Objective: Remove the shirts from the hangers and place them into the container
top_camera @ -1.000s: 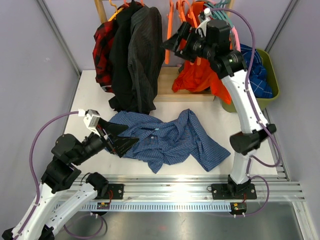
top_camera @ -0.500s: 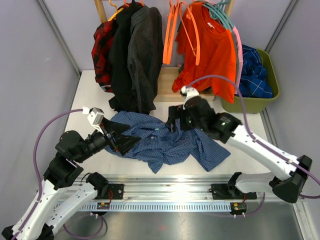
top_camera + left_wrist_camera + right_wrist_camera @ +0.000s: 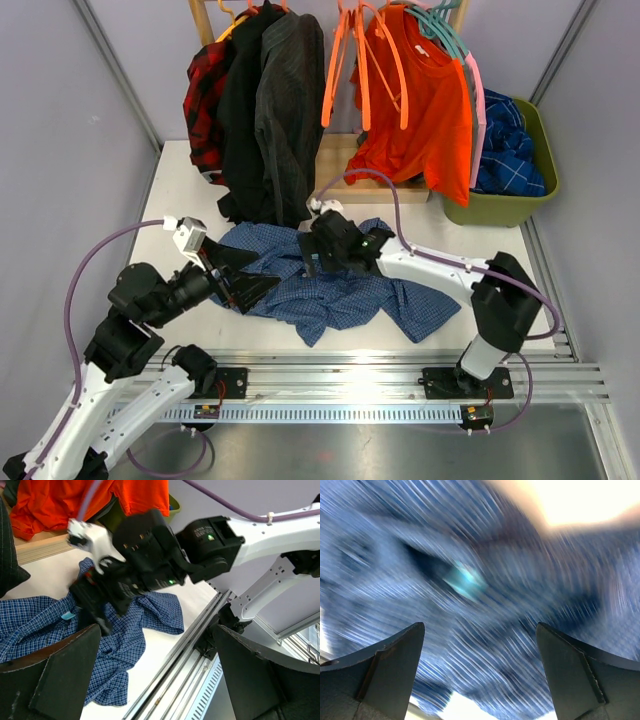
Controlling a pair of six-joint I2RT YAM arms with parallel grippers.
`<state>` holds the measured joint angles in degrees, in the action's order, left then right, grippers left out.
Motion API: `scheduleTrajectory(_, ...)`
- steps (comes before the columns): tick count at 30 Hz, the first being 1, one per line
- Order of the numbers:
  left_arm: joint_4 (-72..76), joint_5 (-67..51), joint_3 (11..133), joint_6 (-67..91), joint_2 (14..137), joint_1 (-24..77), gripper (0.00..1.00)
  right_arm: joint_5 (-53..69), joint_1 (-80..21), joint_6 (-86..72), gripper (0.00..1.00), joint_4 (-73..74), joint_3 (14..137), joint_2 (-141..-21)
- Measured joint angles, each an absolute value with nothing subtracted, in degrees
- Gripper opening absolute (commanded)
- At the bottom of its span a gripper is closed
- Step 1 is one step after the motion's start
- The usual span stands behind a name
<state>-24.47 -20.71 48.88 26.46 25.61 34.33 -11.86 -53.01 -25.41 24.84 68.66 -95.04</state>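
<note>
R gripper [image 3: 308,254] hovering wide open, empty, just over blue checked shirt [image 3: 345,290] lying on worktop [image 3: 175,200]; L gripper [image 3: 238,276] also gaping, holding nothing, at shirt's left edge; container [image 3: 495,210] sitting far right

White table [image 3: 172,178] between lavender walls [image 3: 70,150]

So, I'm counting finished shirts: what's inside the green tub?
A bundled blue checked shirt lies in the olive-green tub. The hanging orange tee covers the tub's left part, and anything under the blue shirt is hidden.
</note>
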Motion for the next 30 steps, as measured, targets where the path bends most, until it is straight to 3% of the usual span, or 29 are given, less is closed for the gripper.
scheduleTrajectory(9, -24.88, -20.08, 48.88, 26.28, 23.57, 34.33, 0.99, -8.43, -53.34, -24.97, 0.99, 17.21, 82.39, -109.36)
scheduleTrajectory(20, -27.49, -18.92, 48.8, 25.28, 21.78, 34.33, 0.99, -14.87, -54.37, -25.28, 1.0, 20.25, 83.33, -117.93)
scheduleTrajectory(21, -27.49, -18.9, 48.73, 25.28, 21.78, 34.33, 0.99, -15.51, -54.52, -25.3, 0.96, 20.25, 83.29, -117.93)
scheduleTrajectory(25, -27.55, -18.83, 48.71, 25.21, 21.8, 34.33, 0.99, -16.56, -55.09, -25.76, 0.65, 18.94, 80.53, -117.8)
scheduleTrajectory(26, -27.57, -18.83, 48.71, 25.15, 21.8, 34.33, 0.99, -16.99, -55.18, -25.91, 0.36, 18.06, 79.61, -117.43)
scheduleTrajectory(27, -27.57, -18.83, 48.71, 25.1, 21.8, 34.33, 0.99, -17.04, -55.24, -25.93, 0.22, 17.54, 78.61, -116.66)
scheduleTrajectory(28, -27.55, -18.83, 48.69, 25.08, 21.8, 34.33, 0.99, -17.12, -55.33, -26.79, 0.0, 17.06, 77.25, -115.77)
scheduleTrajectory(30, -27.46, -18.83, 48.49, 25.08, 21.8, 34.33, 0.99, -18.06, -55.44, -27.83, 0.0, 16.82, 75.37, -114.34)
